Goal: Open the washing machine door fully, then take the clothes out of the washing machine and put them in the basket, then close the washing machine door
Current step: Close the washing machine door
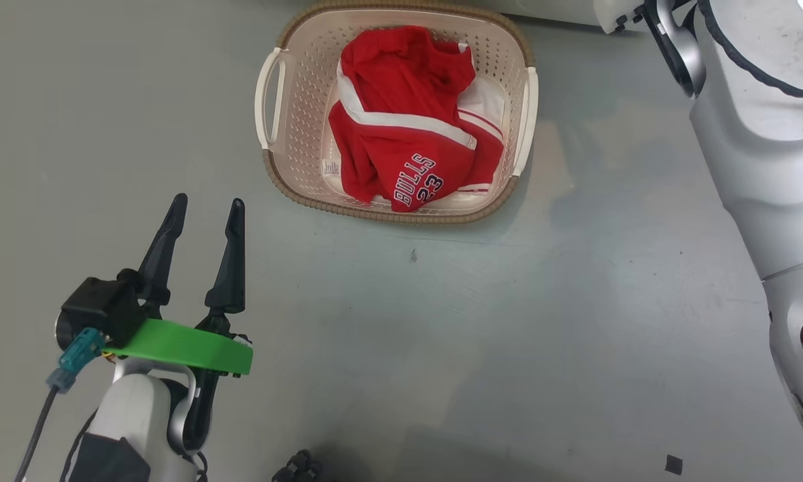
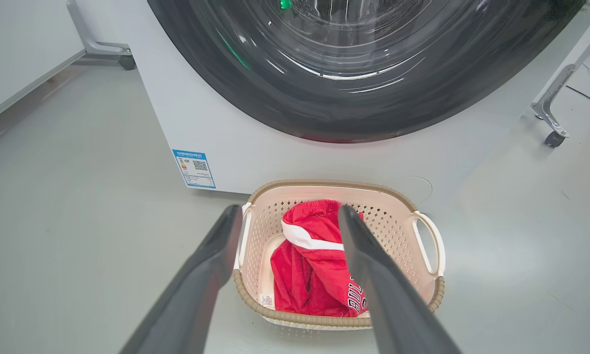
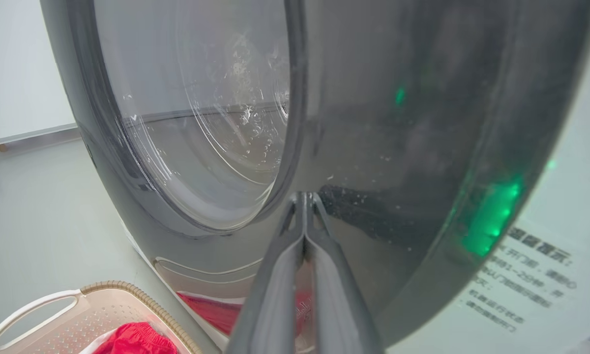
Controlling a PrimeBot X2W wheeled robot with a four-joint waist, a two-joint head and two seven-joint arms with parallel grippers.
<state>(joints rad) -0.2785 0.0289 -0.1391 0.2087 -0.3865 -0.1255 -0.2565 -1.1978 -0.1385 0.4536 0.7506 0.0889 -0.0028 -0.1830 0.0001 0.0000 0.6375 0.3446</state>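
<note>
The cream basket [image 1: 375, 213] stands on the grey floor with the red clothes [image 1: 401, 120] bunched inside, "BULLS 23" showing. In the left wrist view the basket [image 2: 324, 184] and clothes [image 2: 314, 265] sit right in front of the white washing machine [image 2: 255, 147]. Its black-framed door [image 2: 324, 118] lies against the machine's front. My left gripper [image 1: 205, 204] hovers open and empty, short of the basket's near left corner. My right gripper [image 3: 305, 196] is shut, its tips touching the door's glossy frame [image 3: 398, 147] beside the glass bowl. The basket's rim [image 3: 128, 290] shows below it.
A blue label [image 2: 194, 168] marks the machine's lower corner. Wheeled frame legs stand at either side of the machine [image 2: 550, 132] [image 2: 108, 51]. My pale right arm [image 1: 763, 147] reaches up along the right edge. Open floor lies around the basket.
</note>
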